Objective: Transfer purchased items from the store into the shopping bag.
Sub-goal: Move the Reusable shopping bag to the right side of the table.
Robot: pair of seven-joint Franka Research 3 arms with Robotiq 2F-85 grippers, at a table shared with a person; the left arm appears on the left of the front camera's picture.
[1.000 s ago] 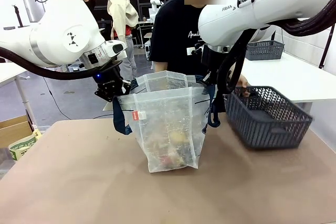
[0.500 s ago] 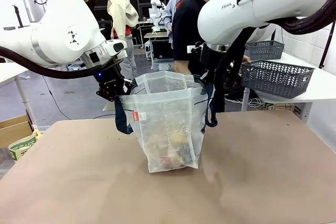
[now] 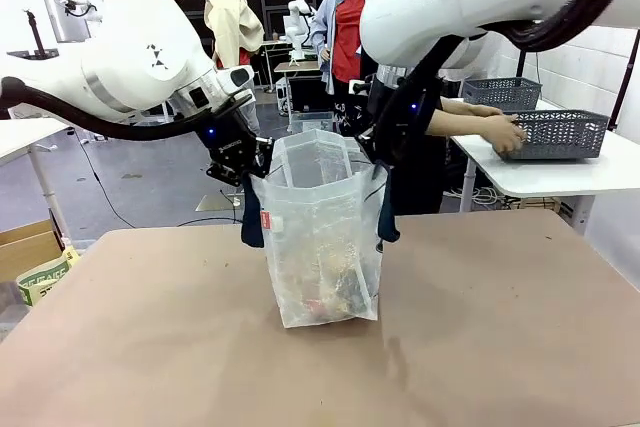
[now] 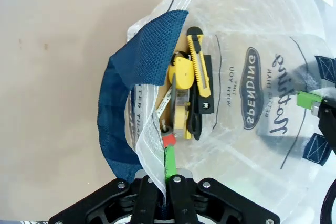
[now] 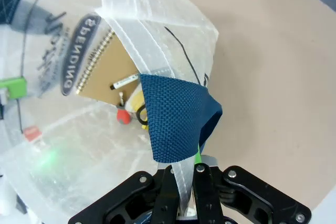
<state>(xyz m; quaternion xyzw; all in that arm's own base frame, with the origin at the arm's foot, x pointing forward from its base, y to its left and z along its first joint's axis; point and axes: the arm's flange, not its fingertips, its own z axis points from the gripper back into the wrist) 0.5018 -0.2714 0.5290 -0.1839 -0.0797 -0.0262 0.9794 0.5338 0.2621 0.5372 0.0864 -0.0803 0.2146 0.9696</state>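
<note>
Nearest, on the tan bench (image 3: 150, 347), the shopping bag (image 3: 318, 237) stands upright, held open at its mouth from both sides. Small items (image 3: 325, 292) lie in a heap at its bottom; the left wrist view shows a yellow utility knife (image 4: 198, 72) among them, and the right wrist view shows a spiral notebook (image 5: 102, 80) lying flat against the bag's printed side.

At the bag's left rim the left end effector (image 3: 250, 169) is pinched narrow on the plastic edge, just beside the navy strap (image 3: 250, 222) that hangs below it. Its wrist is angled down and inward, and the white arm sweeps in from the left side. Seen from its own wrist, this left end effector (image 4: 163, 182) has the thin rim squeezed between its fingers.

At the right rim the right end effector (image 3: 378, 147) is likewise clamped tight on the edge, with the other strap (image 3: 388, 212) dangling under it. That arm comes down from the upper right.

Farther off, at a white table on the right, a person's hands (image 3: 508, 133) rest on the grey slotted basket (image 3: 560, 134), well apart from the bag.
</note>
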